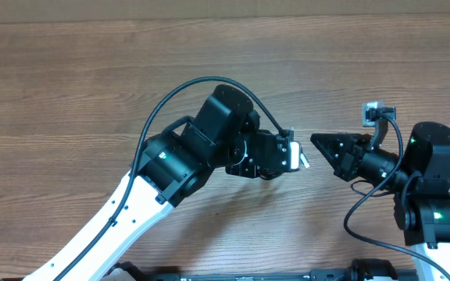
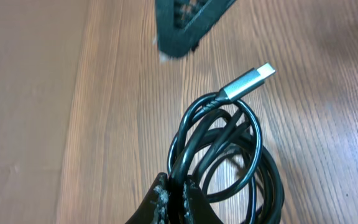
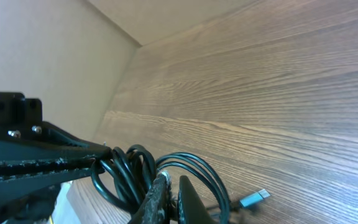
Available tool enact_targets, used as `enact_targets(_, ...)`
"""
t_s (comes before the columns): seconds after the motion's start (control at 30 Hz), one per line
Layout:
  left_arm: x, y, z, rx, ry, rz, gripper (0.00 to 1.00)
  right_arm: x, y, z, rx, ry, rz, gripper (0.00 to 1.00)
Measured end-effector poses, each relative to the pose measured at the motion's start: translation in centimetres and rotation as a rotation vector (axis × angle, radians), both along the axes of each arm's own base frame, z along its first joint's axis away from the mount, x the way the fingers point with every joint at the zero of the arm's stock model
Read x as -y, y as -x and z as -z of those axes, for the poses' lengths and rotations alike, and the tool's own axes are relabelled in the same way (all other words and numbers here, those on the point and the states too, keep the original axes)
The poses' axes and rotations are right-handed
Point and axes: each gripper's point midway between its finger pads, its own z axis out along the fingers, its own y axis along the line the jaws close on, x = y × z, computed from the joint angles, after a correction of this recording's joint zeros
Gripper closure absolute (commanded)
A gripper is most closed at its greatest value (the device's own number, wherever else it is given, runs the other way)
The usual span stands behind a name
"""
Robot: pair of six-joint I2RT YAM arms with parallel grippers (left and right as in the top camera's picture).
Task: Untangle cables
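The cables (image 2: 229,134) sit between left hand (image 1: 299,156) and right hand (image 1: 315,140) (fingertips facing).

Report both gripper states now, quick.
Left gripper: closed on the cables.
Right gripper: closed, no cable seen in it.

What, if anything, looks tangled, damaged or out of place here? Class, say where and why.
The cables are wound in overlapping loops, pinched between the left fingers, with one silver-tipped plug sticking out of the coil. The fingers' edges look scuffed and whitish. Nothing looks spilled or broken.
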Motion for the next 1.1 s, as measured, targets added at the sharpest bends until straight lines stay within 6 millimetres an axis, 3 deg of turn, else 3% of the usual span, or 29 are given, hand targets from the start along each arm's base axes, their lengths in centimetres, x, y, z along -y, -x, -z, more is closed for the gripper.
enact_targets(0.2, -0.5, -0.6, 0.2, -0.02, -0.001, -0.063, 0.96, 0.2, -0.2, 0.2, -0.018, -0.003, 0.026, 0.96)
enact_targets(0.27, -0.5, -1.1, -0.3, -0.033, 0.032, -0.117, 0.96, 0.3, -0.2, 0.2, -0.023, -0.004, 0.03, 0.77)
enact_targets(0.33, -0.5, -1.8, -0.7, -0.055, 0.074, -0.18, 0.96, 0.3, -0.2, 0.3, -0.031, -0.008, 0.036, 0.72)
enact_targets(0.4, -0.8, -2.8, -1.3, -0.094, 0.131, -0.262, 0.96, 0.3, -0.3, 0.2, -0.044, -0.021, 0.046, 0.59)
enact_targets(0.43, -1.1, -3.3, -1.5, -0.115, 0.162, -0.306, 0.96, 0.4, -0.3, 0.2, -0.058, -0.034, 0.056, 0.58)
enact_targets(0.57, -1.7, -4.8, -2.4, -0.198, 0.275, -0.446, 0.96, 0.2, -0.4, -0.2, -0.089, -0.083, 0.07, 0.57)
enact_targets(0.7, -1.4, -4.9, -2.9, -0.28, 0.352, -0.496, 0.96, -0.8, -0.1, -1.9, -0.053, -0.148, 0.004, 0.57)
enact_targets(0.83, -0.1, -4.3, -3.9, -0.346, 0.427, -0.453, 0.96, -1.7, 0.6, -3.3, -0.034, -0.202, -0.073, 0.63)
enact_targets(1.1, 3.8, -2.0, -5.3, -0.42, 0.508, -0.31, 0.96, -2.2, 1.4, -3.6, -0.063, -0.242, -0.115, 0.73)
